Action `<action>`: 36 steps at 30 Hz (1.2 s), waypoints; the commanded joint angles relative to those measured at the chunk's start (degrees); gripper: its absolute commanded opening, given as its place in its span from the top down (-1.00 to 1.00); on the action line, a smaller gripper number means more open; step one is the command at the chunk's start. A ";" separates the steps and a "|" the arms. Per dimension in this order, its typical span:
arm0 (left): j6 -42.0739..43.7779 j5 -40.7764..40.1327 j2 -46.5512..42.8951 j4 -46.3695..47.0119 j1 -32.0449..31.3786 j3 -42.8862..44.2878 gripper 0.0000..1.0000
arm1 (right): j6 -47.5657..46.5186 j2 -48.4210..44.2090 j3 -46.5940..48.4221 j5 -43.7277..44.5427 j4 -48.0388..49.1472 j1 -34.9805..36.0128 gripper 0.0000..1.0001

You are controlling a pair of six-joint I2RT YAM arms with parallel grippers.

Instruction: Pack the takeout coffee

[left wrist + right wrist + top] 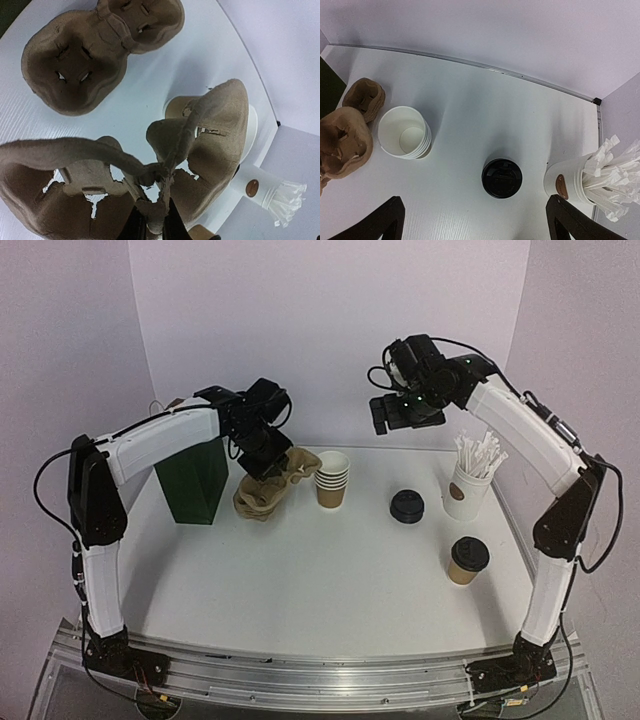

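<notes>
Left gripper (154, 222): you have its fingers pinched nearly together on the rim of a brown moulded-pulp cup carrier (215, 135), which fills the lower half of the left wrist view. You cannot tell from any view whether the carrier's far edge touches the table (300, 580). A second pulp carrier (90, 60) lies in the upper left of that view, hollows facing the camera, apart from the one you hold. In the top view both carriers sit left of centre, with a dark green bag (195, 485) standing upright just beside them on the left.

Right gripper (405, 412): you have it raised in the upper right of the top view, jaws spread wide, nothing between them. Its wrist view looks down on a stack of lidless brown cups (402, 132) at left, a loose black lid (501, 177) at lower centre, and a white cup of wrapped sticks (570, 180) at right.

Takeout coffee (467, 560): upright on the table in the lower right of the top view, black dome lid on. It stands near the white cup, on that cup's near side, and to the right of the loose lid. It is well apart from both grippers, and neither touches it. It is also far from the bag.
</notes>
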 commanded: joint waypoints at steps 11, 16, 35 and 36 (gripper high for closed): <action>42.30 18.11 -7.00 7.86 -11.75 -8.99 0.85 | 3.34 -10.07 -8.57 4.22 1.71 0.30 -0.97; 51.79 21.57 1.82 2.71 -14.54 1.34 0.85 | 4.42 -13.08 -11.90 6.00 1.69 0.31 -0.97; 63.57 24.22 25.59 2.40 -18.10 22.52 0.79 | 8.12 -22.30 -23.09 10.95 1.71 -1.86 -0.96; 63.26 24.57 25.94 3.19 -18.09 22.47 0.74 | 8.33 -22.28 -23.08 11.36 1.72 -1.94 -0.96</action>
